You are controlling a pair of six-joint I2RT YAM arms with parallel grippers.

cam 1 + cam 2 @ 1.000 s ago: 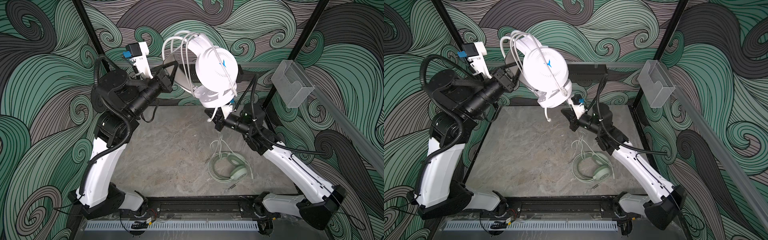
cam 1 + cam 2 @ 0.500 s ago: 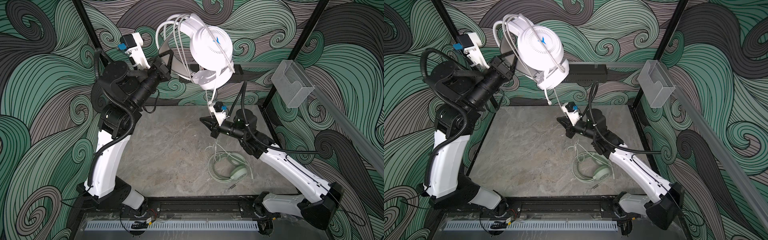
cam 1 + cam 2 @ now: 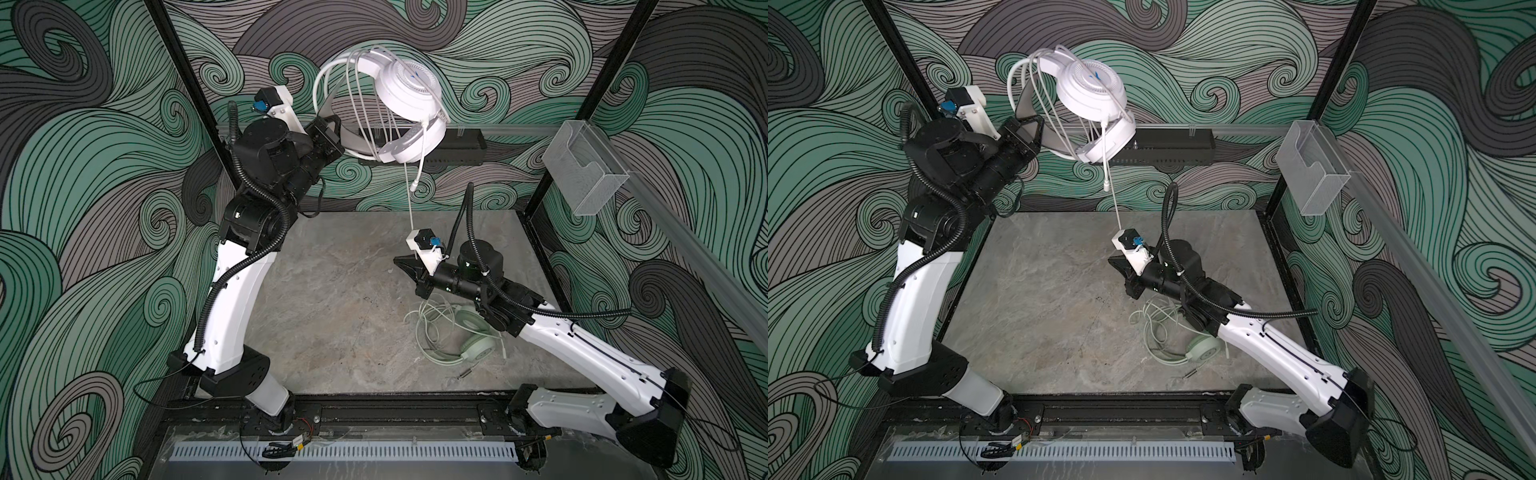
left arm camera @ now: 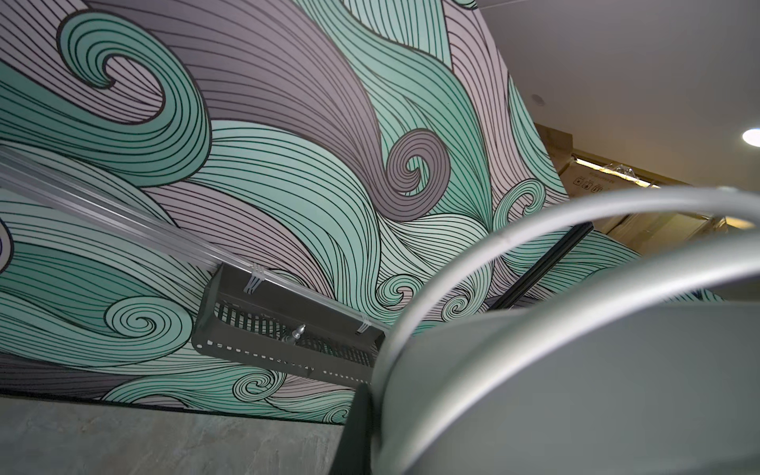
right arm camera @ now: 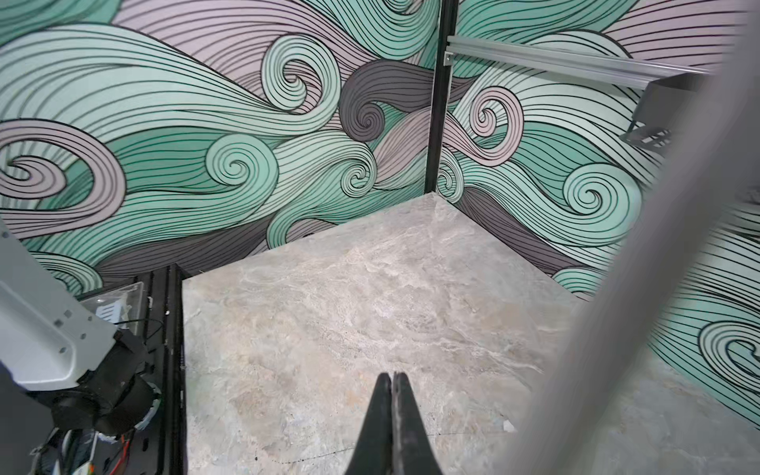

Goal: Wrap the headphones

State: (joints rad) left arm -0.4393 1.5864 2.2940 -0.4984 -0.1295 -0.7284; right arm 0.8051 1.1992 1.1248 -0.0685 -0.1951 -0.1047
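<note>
L claw [image 3: 335, 124] is clamped narrow on the grey inner band [image 3: 351, 143] of the white headset [image 3: 406, 89], holding it up in the air above the table's back edge, approx. mid-way along. One earcup faces up toward the top cams, the 2nd sits lower. Several thin turns of white cable [image 3: 351, 97] run round the set, over the band and down btwn the earcups. L wrist view shows the blurred band and a pale arch [image 4: 506, 236] close to the lens; claw tips not seen there. From the lower earcup a cable tail [image 3: 410, 203] drops straight down to the cam mount [image 3: 424, 245] on the R wrist; where it ends, can't tell. R claw [image 5: 392, 384] has jaws pressed flat together and hovers over the table [image 3: 332, 299] right of centre, tips aimed toward the left edge. In R wrist view a blurred grey strip [image 5: 629, 288] crosses close to the lens beside the claw, apart from its tips. Mint headset [image 3: 478, 348] lies flat on the table near the right edge, toward the front-right corner, partly under the R forearm. Its mint cable [image 3: 419, 332] lies in loose loops on the side toward table centre, w/ a small jack plug [image 3: 462, 373] just in front of it.
</note>
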